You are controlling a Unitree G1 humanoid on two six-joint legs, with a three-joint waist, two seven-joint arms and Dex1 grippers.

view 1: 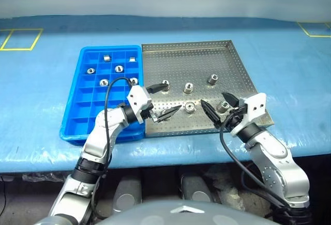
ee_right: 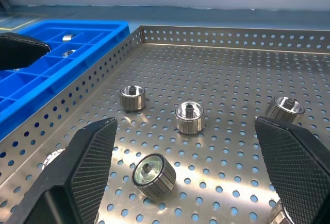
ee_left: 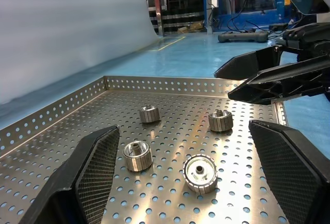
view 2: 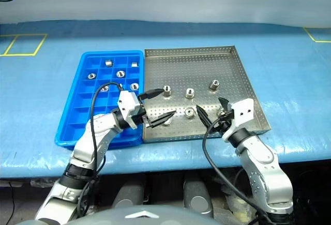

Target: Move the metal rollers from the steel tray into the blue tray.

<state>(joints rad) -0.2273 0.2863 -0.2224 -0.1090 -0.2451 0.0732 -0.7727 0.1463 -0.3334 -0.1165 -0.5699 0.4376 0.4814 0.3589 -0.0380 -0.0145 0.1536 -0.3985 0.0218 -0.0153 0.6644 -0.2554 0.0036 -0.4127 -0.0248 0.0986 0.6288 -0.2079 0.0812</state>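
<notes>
Both grippers, left (view 1: 164, 100) and right (view 1: 219, 107), gape wide near the steel tray's (view 1: 235, 62) front edge, risking collision over the tipped metal roller (view 1: 191, 106).

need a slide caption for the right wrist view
Open right gripper hovering over the steel tray, metal rollers ahead, blue tray beside.
</notes>
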